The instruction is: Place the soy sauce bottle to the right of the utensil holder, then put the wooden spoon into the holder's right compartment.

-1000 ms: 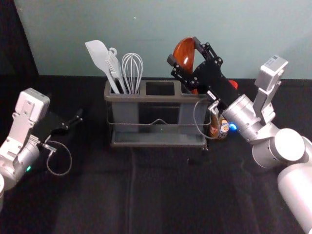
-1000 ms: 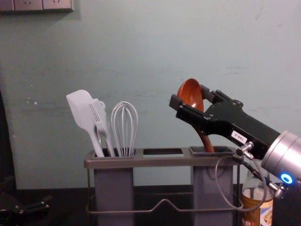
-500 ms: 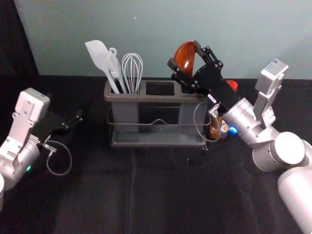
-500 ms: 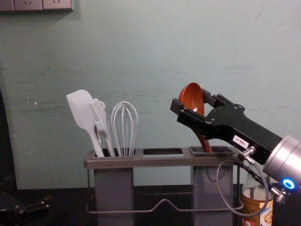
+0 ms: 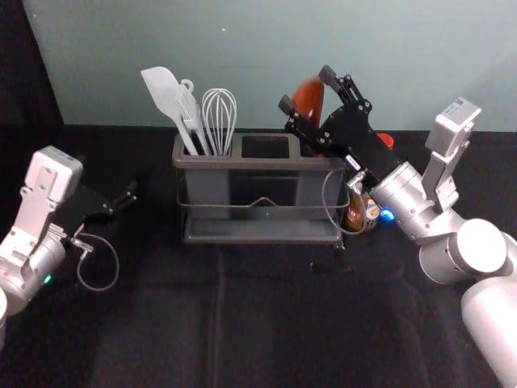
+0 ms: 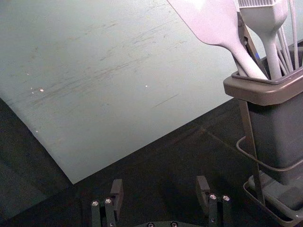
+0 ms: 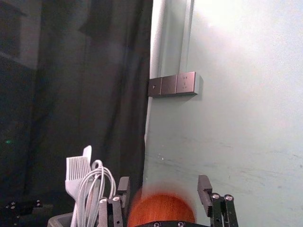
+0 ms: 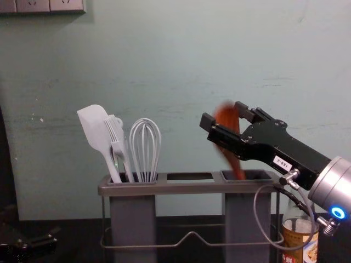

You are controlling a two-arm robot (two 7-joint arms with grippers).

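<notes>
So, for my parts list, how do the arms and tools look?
The left arm and right arm are silver and white, with looping grey cables. The left has a green light, the right a blue light. The left tool and right tool are black, the latter with a white label.

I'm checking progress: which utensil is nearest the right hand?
The wooden spoon: reddish-brown, it leans within the open right hand, its handle in the right compartment; the pale whisk, spatula and brush stand in the left one.
</notes>
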